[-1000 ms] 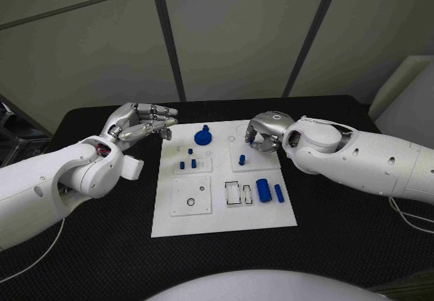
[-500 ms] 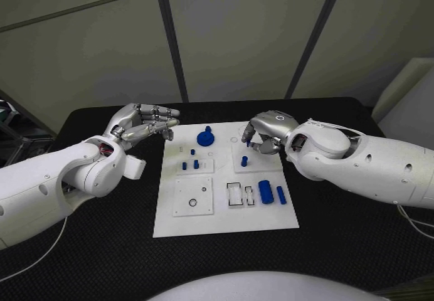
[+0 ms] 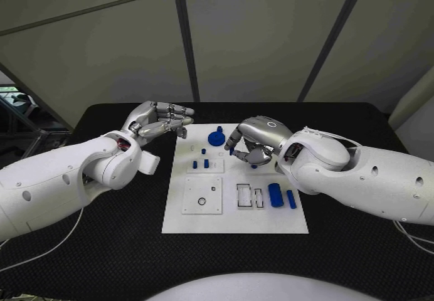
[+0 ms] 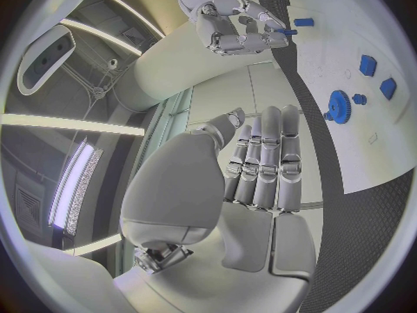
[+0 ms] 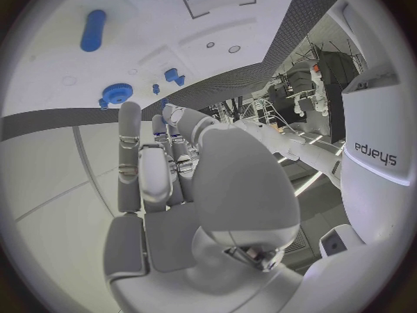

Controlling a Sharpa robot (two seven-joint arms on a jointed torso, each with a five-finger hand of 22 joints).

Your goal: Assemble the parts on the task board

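The white task board [image 3: 237,221] lies mid-table. On it sit a blue gear [image 3: 216,137], several short blue pegs [image 3: 200,164], a thick blue cylinder [image 3: 275,194] and a thin blue bar [image 3: 290,199]. My right hand [image 3: 254,142] hovers over the board's far half, beside the gear. In the left wrist view, that right hand [image 4: 235,24] pinches a small blue peg [image 4: 284,31] at its fingertips. Another blue peg [image 3: 253,165] stands under the hand. My left hand [image 3: 163,120] hangs off the board's far left corner with fingers curled in, holding nothing.
A square inset with a black ring [image 3: 201,201] and two rectangular slots [image 3: 244,195] take up the board's near half. Black table [image 3: 90,244] surrounds the board on all sides. The right wrist view shows the gear [image 5: 115,92] and cylinder [image 5: 93,30] beyond the fingers.
The whole picture has shifted, so the camera moved. My right hand has drifted a little toward the gear over the board. The left hand keeps its pose.
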